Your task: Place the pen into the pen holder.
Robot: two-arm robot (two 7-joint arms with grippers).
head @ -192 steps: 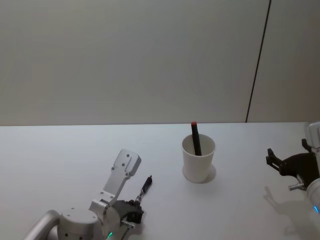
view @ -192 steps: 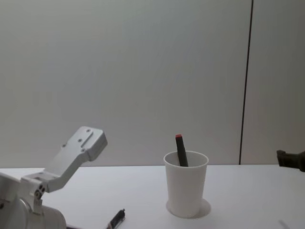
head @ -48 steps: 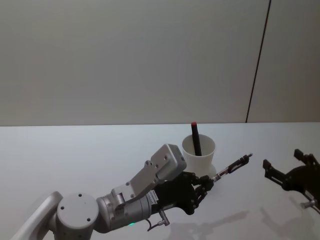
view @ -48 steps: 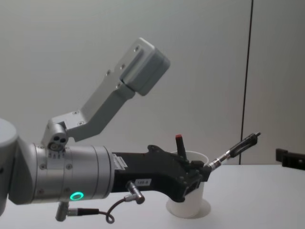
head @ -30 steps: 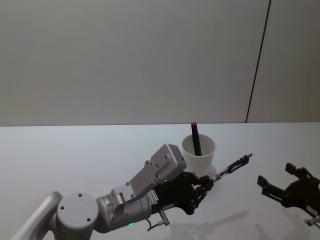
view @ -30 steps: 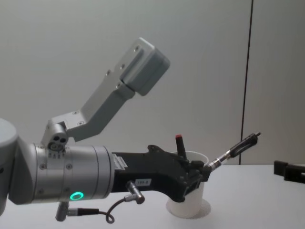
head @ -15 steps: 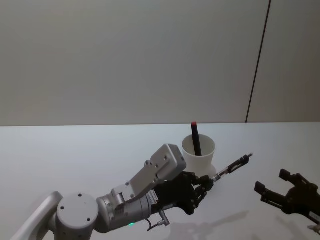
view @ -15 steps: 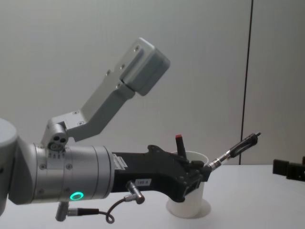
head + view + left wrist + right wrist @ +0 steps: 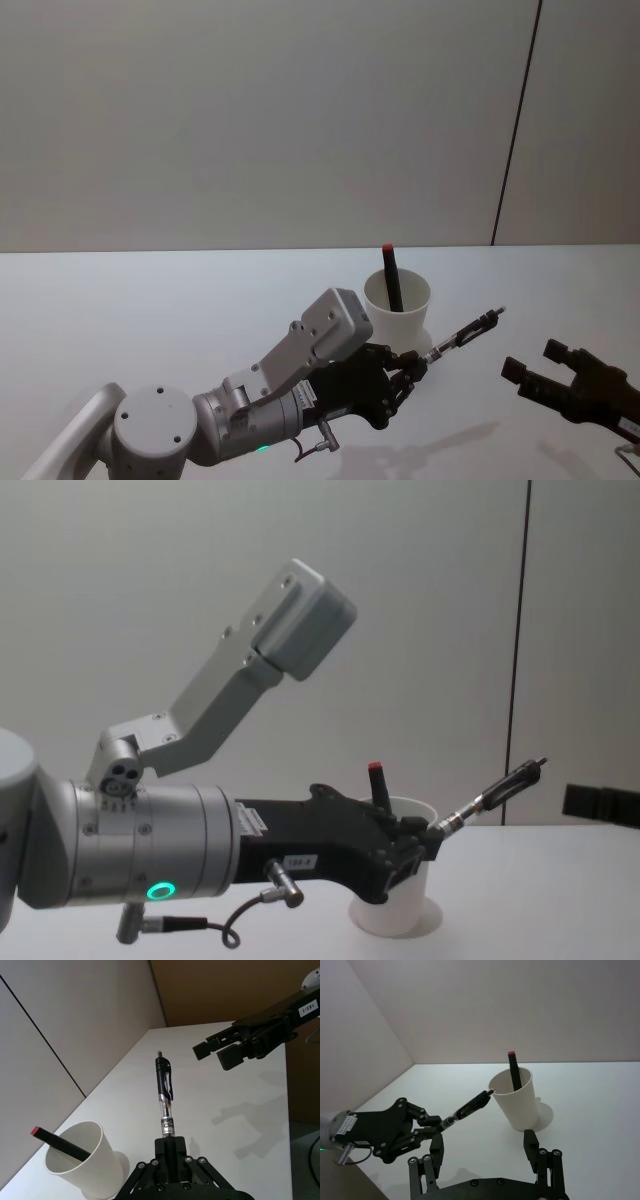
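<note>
Fingers of left gripper [image 9: 412, 367] pinching slim clear-barrelled pen [image 9: 463, 333], right gripper [image 9: 545, 372] spread, tapered white paper cup [image 9: 397, 309].

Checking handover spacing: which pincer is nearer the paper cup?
Left. The left pincer holds the pen right beside the paper cup; the right pincer, open, sits farther off to the cup's right.

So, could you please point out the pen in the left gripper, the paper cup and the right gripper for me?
pen [image 9: 165, 1101]: left wrist view, on its clear barrel.
paper cup [image 9: 396, 322]: head view, on its front wall.
right gripper [image 9: 220, 1051]: left wrist view, midway between its open fingertips.
left gripper [image 9: 418, 362]: head view, at the fingertips clamping the pen.
</note>
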